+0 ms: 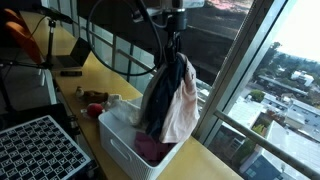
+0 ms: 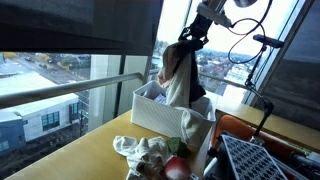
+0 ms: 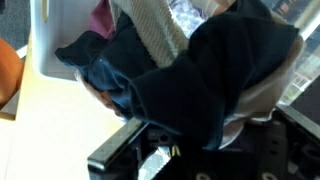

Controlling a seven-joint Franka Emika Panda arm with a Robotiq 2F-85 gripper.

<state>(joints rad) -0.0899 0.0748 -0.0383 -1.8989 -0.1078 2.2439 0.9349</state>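
My gripper (image 1: 175,38) is shut on a bundle of clothes (image 1: 168,95), a dark navy garment with a pale pink one beside it, hanging down above a white basket (image 1: 118,140). In an exterior view the same bundle of clothes (image 2: 182,75) dangles from the gripper (image 2: 190,38) over the white basket (image 2: 160,120). A maroon garment (image 1: 152,150) lies inside the basket. The wrist view is filled by the dark navy cloth (image 3: 200,80) draped over the jaws, with a beige knitted piece (image 3: 160,30) behind it; the fingertips are hidden.
The yellow table (image 1: 205,160) runs along large windows (image 1: 270,70). A crumpled white cloth (image 2: 145,155) and a small red object (image 2: 176,168) lie beside the basket. A black-and-white checkered board (image 1: 40,150) stands at the table's edge. A laptop (image 1: 72,55) sits further back.
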